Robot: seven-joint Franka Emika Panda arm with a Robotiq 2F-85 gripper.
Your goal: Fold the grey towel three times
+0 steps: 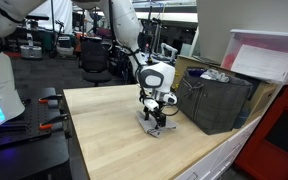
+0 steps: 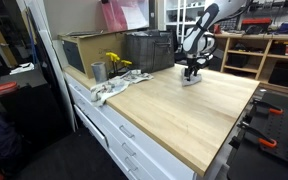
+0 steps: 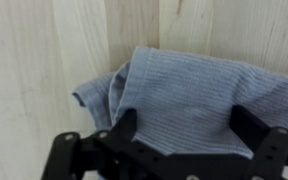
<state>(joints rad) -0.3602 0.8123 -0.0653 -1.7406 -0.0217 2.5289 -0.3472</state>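
Note:
The grey towel [image 3: 189,85] lies bunched and partly folded on the light wooden table [image 3: 34,60]. In the wrist view its folded corner points left. My gripper [image 3: 184,122] is low over it, jaws spread wide, one finger at each side of the towel's near edge. Nothing is pinched between the fingers. In both exterior views the gripper [image 1: 156,118] [image 2: 192,70] points straight down at the small towel [image 1: 150,129] [image 2: 191,81], close to the table top near the dark bin.
A dark mesh bin [image 1: 219,100] [image 2: 149,50] stands on the table [image 1: 114,140] right beside the gripper. A crumpled white cloth [image 2: 111,90], a metal cup [image 2: 98,71] and a cardboard box [image 2: 84,48] sit at one end of the table [image 2: 184,115].

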